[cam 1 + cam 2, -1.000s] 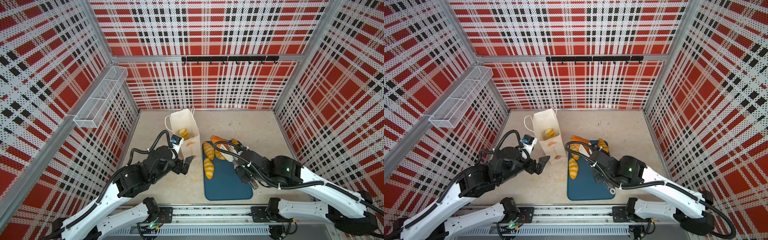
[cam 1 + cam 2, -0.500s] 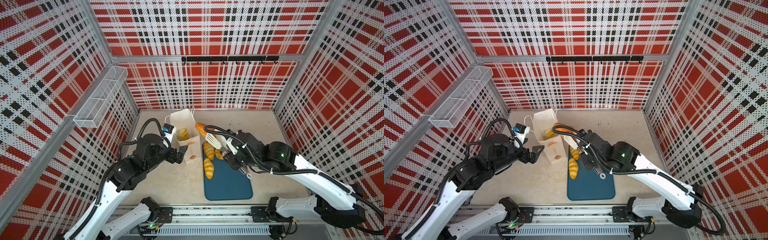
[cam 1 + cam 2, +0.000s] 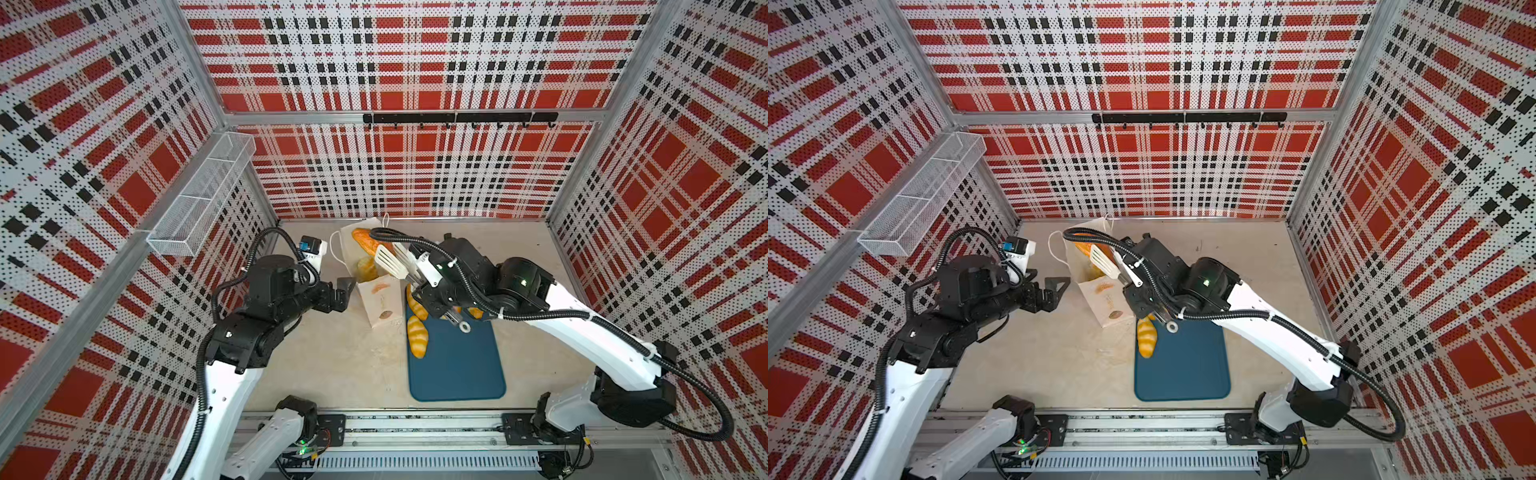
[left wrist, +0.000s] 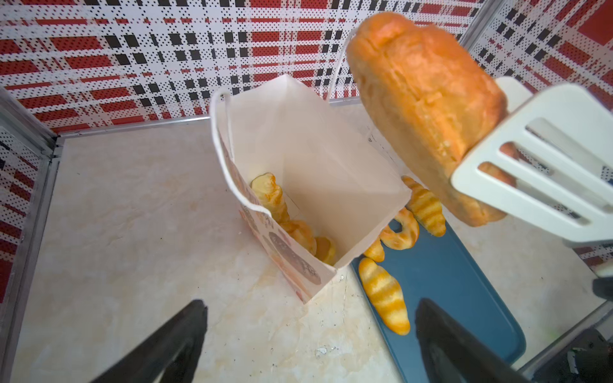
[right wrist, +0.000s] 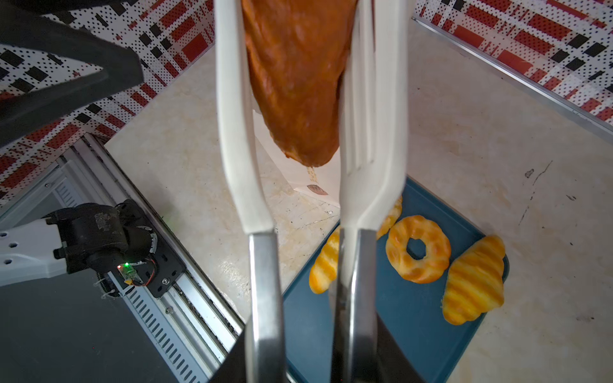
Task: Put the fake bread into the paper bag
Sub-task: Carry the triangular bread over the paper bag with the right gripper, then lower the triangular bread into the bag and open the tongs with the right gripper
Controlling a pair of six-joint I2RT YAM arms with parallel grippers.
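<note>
While my right gripper is clamped on the metal handles of white slotted tongs, their blades pinch a brown loaf in the air, over the mouth of the open paper bag in both top views. My left gripper hangs at nine o'clock of the bag, just beside it, jaws spread wide and empty. Pastries lie inside the bag. It stands on a pale, marbled, scuffed tabletop, at eleven o'clock of a teal tray carrying striped croissants and a ring doughnut. Red, black and white plaid perforated walls close three sides. A wire basket hangs at ten o'clock and a black hook rail at twelve.
</note>
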